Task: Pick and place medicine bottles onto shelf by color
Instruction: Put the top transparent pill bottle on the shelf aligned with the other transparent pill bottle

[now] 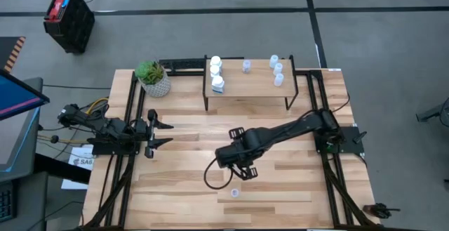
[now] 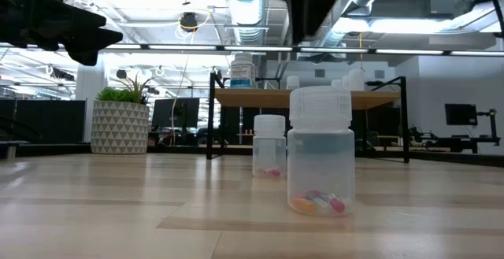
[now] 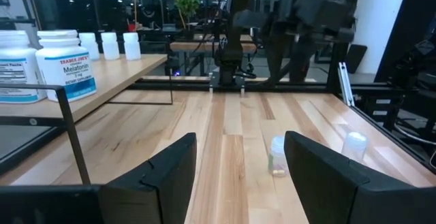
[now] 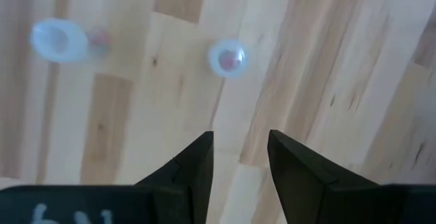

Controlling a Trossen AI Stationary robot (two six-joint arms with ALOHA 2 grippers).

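The shelf (image 1: pixel 245 87) stands at the table's far middle. Three opaque white bottles (image 1: pixel 216 71) stand at its left end, and several translucent bottles (image 1: pixel 277 70) on its middle and right. Two translucent bottles with coloured pills stand upright on the table near the front: one (image 2: pixel 320 153) close to the low camera, also in the high view (image 1: pixel 234 192), and one (image 2: pixel 269 145) behind it. My right gripper (image 4: pixel 240 149) is open, points down above the table, and has both bottles (image 4: pixel 228 57) (image 4: pixel 60 40) ahead of its fingertips. My left gripper (image 1: pixel 160 134) is open and empty at the table's left.
A white patterned plant pot (image 1: pixel 153 78) stands at the far left corner, beside the shelf. Black frame rails (image 1: pixel 126 154) run along the table's left and right sides. Bare wood (image 1: pixel 182 196) lies along the front of the table.
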